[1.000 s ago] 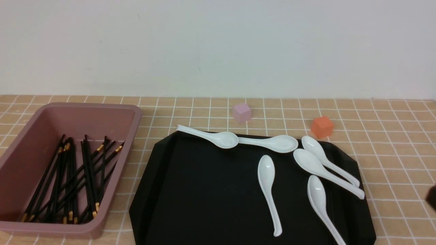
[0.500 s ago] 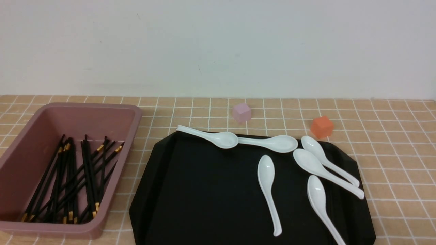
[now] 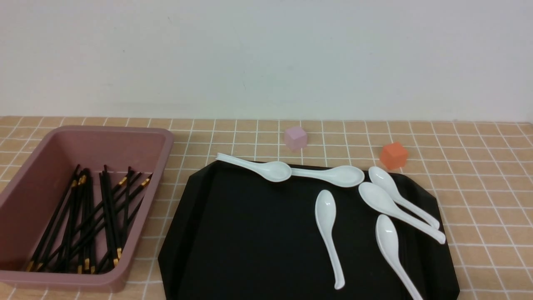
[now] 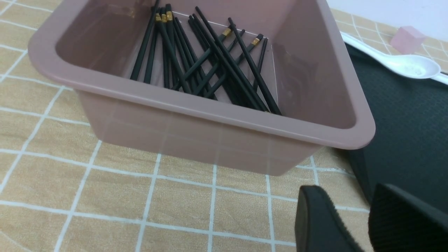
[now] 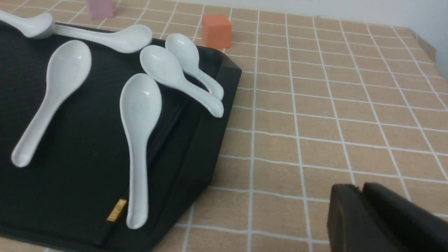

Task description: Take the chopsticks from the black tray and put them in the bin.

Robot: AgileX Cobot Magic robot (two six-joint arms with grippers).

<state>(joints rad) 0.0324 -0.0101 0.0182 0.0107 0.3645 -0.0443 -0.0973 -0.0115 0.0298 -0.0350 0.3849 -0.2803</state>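
Observation:
The pink bin point(image 3: 137, 137) stands at the left and holds several black chopsticks point(image 3: 85, 221) with gold bands; both also show in the left wrist view, the bin point(image 4: 217, 115) and the chopsticks point(image 4: 210, 66). The black tray point(image 3: 250, 233) lies in the middle. In the right wrist view a black chopstick with a gold band point(image 5: 117, 210) lies on the tray point(image 5: 199, 147), next to a white spoon. My left gripper point(image 4: 346, 190) is open and empty, above the table by the bin's near corner. My right gripper point(image 5: 357, 187) is shut and empty, over the tiles right of the tray. Neither gripper shows in the front view.
Several white soup spoons point(image 3: 329, 233) lie on the tray's far and right parts; one point(image 3: 254, 166) hangs over the far rim. A pink cube point(image 3: 295, 138) and an orange cube point(image 3: 393, 155) stand on the tiled table behind the tray. A wall stands at the back.
A dark part of my right gripper showed at the right edge of the front view one second ago; it has left that view. Nothing else moved.

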